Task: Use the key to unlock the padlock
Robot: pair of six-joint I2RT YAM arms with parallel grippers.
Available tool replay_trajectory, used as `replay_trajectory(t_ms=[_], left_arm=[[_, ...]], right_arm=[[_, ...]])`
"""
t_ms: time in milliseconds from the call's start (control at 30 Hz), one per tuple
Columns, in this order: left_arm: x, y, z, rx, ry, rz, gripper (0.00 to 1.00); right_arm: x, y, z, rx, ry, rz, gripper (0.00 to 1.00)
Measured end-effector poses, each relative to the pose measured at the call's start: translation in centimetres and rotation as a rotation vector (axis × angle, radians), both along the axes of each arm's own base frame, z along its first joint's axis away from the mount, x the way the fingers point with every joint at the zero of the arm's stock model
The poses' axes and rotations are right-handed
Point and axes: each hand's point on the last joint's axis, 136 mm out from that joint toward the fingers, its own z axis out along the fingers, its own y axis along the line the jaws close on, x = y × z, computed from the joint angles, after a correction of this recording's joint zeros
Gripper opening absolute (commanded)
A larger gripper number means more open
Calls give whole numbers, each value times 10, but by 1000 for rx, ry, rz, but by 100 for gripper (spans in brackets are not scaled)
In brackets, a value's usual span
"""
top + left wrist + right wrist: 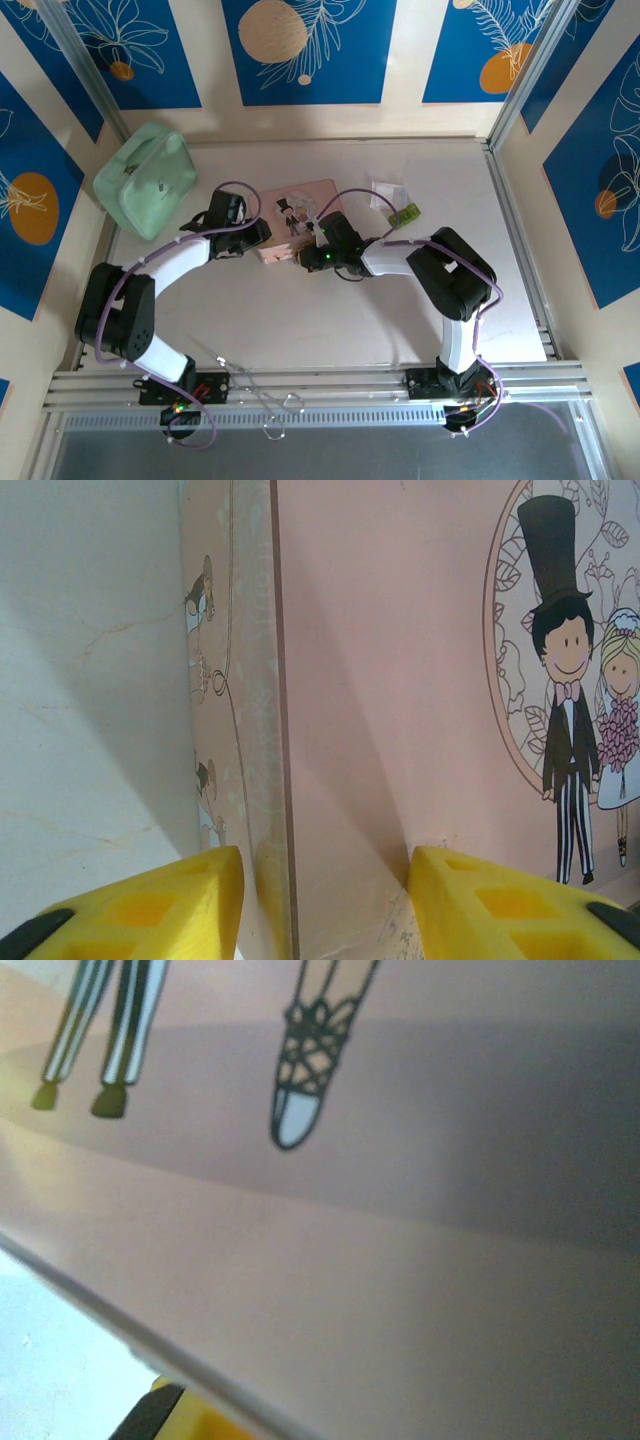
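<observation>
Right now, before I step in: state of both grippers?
Left gripper: open, fingers astride the pink box's edge.
Right gripper: shut, close against the box; whether it holds anything cannot be told.

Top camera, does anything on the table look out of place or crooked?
Nothing looks spilled or damaged. The pink tin box lies slightly crooked on the table, and a clear bag with a green item lies loose to its right near the back.
</observation>
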Motion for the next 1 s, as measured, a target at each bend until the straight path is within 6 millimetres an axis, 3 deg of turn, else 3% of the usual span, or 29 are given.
replay_trajectory(t_ms=[467,1000], left_arm=[[3,-3,0,-23,-10,-34,40],[4,-8,-1,-66,-19,-49,37]], right_arm=[[-27,-2,11,116,104,-38,0],[-31,-11,23,262,149,-126,0]])
